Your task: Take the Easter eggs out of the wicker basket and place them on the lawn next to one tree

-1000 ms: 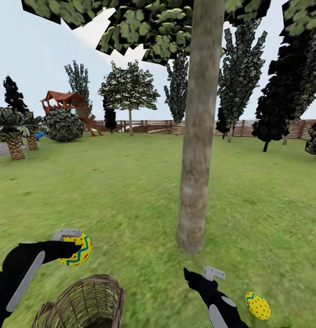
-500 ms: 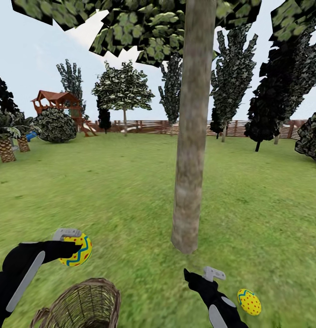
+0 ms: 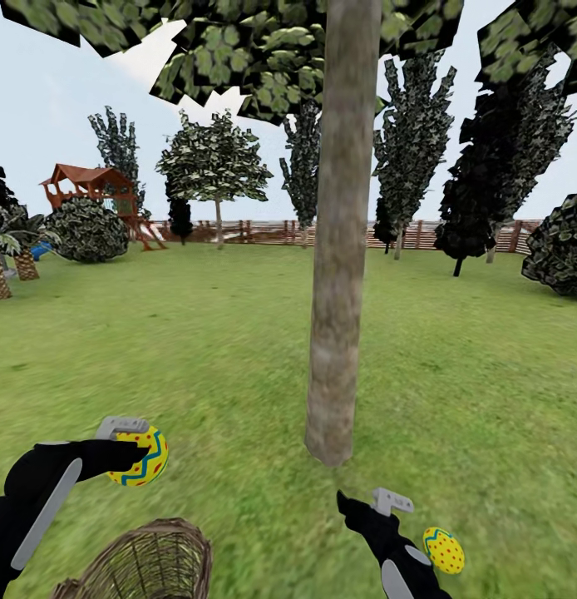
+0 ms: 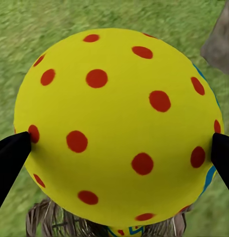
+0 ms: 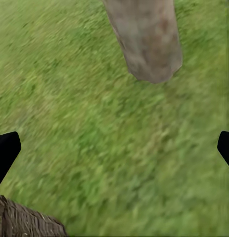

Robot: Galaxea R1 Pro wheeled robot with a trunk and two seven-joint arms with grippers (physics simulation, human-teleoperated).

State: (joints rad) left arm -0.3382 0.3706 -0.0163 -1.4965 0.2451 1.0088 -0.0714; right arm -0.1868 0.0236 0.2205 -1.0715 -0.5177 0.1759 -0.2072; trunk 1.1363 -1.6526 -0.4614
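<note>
**Egg in the left grip, tree dead ahead**

Head view first: the tall tree with the thick, mottled grey-tan trunk (image 3: 337, 249) rises straight up the middle, its base planted in the patchy green lawn (image 3: 197, 333), with open grass all round it. Low on the left, the black left gripper (image 3: 132, 452) is clamped on a yellow egg with red dots and a blue zigzag stripe (image 3: 141, 457), held in the air above the round brown wicker basket (image 3: 143, 566), whose braided rim is cut by the frame's lower edge. On the right, the black right gripper (image 3: 380, 503) hangs over bare grass near the trunk's foot, and a second yellow dotted egg (image 3: 444, 550) lies on the lawn just beside that arm. A brown slatted fence (image 3: 263, 231) closes the far edge.

Left wrist view: the held egg (image 4: 119, 128), smooth and glossy, sits between two black fingertips (image 4: 10, 158) pressing its sides; woven wicker (image 4: 50, 222) shows beneath.

Right wrist view: the fingertips (image 5: 5, 150) stand wide apart with nothing between them, rough trunk base (image 5: 146, 39) ahead, basket weave (image 5: 20, 222) at one corner.
</note>
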